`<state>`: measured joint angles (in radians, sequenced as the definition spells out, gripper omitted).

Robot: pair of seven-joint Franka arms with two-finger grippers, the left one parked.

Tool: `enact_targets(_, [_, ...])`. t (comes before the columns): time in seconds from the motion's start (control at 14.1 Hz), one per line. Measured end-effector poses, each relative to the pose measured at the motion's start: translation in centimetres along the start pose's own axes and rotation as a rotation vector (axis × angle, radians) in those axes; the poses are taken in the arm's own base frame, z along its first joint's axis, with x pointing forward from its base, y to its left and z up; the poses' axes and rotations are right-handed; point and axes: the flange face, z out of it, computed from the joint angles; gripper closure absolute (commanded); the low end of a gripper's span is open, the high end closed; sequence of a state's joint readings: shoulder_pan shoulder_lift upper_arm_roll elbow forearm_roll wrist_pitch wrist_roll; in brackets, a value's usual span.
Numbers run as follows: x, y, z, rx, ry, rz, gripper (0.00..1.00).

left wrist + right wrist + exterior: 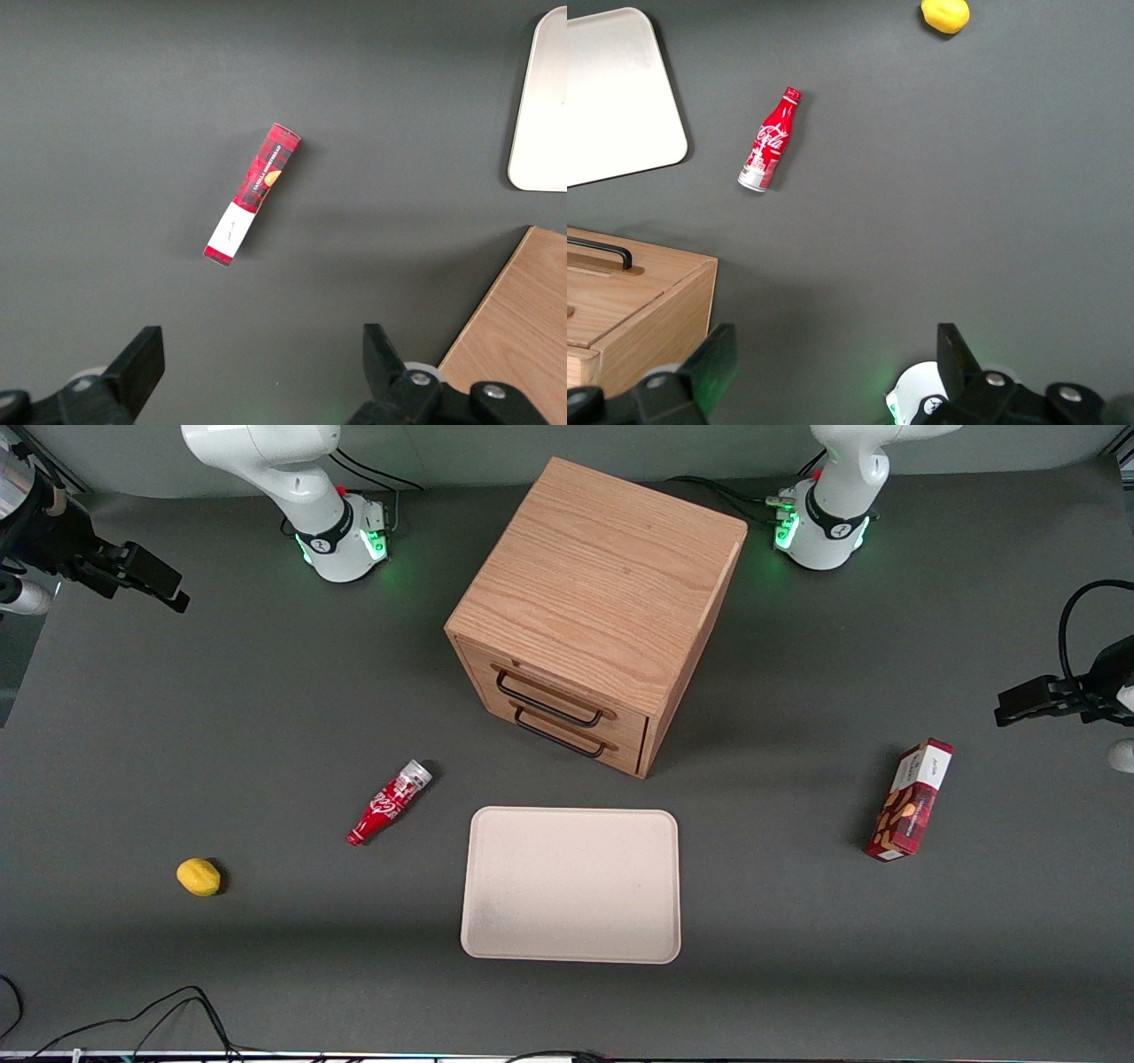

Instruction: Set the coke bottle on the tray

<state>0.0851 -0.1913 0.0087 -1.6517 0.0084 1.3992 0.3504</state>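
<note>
Tray (571,884) nearest cam, Coca-Cola script coke bottle (389,802) lying beside it, tool (833,372) spread open, well above.

Right arm raised at its end of the table, gripper (833,376) high, fingers (716,363) spread apart, holding nothing

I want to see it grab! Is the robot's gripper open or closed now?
Gripper: open, holding nothing, high above the table; the coke bottle lies on the table beside the tray.

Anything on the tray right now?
Nothing: the tray shows a bare cream surface. The coke bottle lies on its side on the table beside it, not touching. The gripper is open, high above the table near the working arm's base.
</note>
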Motion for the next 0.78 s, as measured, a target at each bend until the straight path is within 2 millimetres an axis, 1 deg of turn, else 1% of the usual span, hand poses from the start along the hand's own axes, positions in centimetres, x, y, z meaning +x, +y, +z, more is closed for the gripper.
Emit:
enact_targets(0.57, [-0.1, -0.2, -0.2, 0.006, -0.001, -0.004, 0.00])
enact_targets(0.71, [-0.2, -1.1, -0.1, 0.008, -0.003, -0.018, 0.00])
enact_targets(0.78, [-0.1, -1.9, -0.1, 0.017, -0.006, -0.022, 0.00])
